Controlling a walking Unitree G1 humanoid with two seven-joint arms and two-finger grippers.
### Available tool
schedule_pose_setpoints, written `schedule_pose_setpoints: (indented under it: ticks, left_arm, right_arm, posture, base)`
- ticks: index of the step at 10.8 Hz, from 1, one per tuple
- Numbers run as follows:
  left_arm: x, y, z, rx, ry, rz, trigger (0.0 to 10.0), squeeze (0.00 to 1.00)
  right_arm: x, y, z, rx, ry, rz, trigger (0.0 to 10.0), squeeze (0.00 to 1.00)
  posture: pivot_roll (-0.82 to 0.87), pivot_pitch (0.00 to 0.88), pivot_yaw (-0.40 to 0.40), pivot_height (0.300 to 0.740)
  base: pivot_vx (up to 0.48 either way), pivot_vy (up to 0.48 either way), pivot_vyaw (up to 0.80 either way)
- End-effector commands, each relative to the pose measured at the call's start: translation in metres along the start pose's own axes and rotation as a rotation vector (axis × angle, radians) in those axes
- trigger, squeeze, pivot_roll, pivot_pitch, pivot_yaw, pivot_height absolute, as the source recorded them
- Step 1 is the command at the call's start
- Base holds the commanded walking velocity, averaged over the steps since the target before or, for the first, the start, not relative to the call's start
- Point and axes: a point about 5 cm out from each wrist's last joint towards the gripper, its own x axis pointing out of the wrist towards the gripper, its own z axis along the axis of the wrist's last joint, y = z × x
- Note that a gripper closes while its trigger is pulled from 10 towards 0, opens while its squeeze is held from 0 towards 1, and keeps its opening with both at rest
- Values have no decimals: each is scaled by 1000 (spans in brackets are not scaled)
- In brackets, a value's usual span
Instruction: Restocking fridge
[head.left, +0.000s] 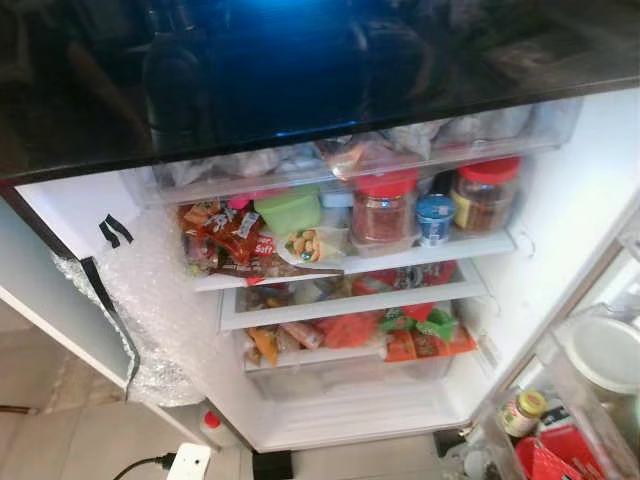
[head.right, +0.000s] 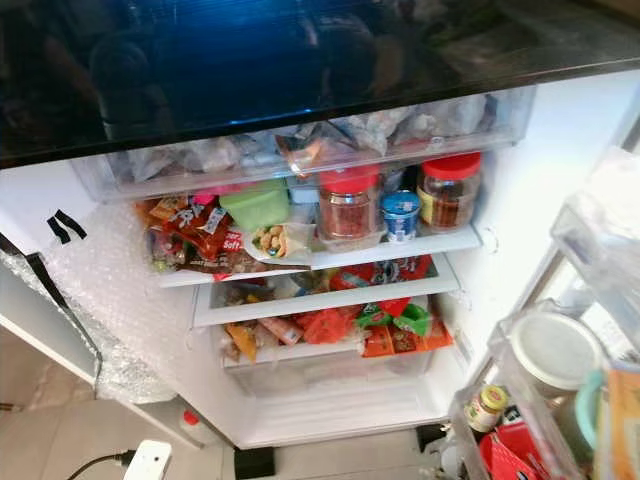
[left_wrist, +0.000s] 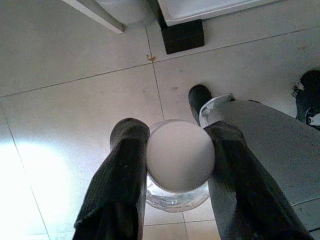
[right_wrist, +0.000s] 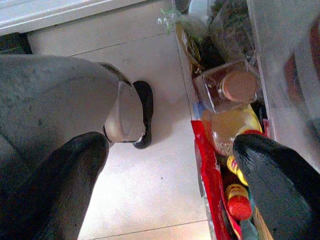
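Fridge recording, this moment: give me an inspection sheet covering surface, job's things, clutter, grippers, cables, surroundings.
Surface: open fridge, shelves crowded.
Job's things: clear jar with a white lid, held in the left gripper above the tiled floor.
Clutter: red-lidded jars, green tub, snack packets; door bins hold bottles.
Grippers: left shut on the jar; right gripper open, empty, beside the door bin.
Cables: black lead and white plug on the floor.
Surroundings: bubble wrap along the fridge's left wall.

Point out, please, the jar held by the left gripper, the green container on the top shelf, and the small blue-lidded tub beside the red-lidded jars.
jar (left_wrist: 180, 155): left wrist view, on its white lid.
green container (head.left: 288, 210): left eye view, on its front wall.
blue-lidded tub (head.left: 435, 220): left eye view, on its side.
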Motion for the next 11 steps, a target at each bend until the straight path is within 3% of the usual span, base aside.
schedule_pose_setpoints:
  ticks: [1, 7, 8, 11]
  left_arm:
    - [-2, 9, -1, -19, -14, 13, 10000, 0]
    - [-4, 2, 28, -95, -283, -57, 10000, 0]
    - [-10, -28, 105, -9, -586, -127, 10000, 0]
    - [-15, -43, 131, -45, -676, -187, 10000, 0]
  right_arm:
    - [0, 2, -2, 4, 5, 4, 10000, 0]
    - [1, -1, 6, 17, -7, 11, 10000, 0]
    - [2, -1, 12, 17, -21, 11, 10000, 0]
    - [6, -4, 34, 8, -65, 4, 10000, 0]
  posture:
    - [-132, 16, 119, 740]
    - [-146, 26, 100, 740]
    - [-164, 24, 103, 740]
    - [-186, 4, 102, 740]
  base:
    - [0, 0, 0]
    - [0, 0, 0]
    - [0, 0, 0]
    - [0, 0, 0]
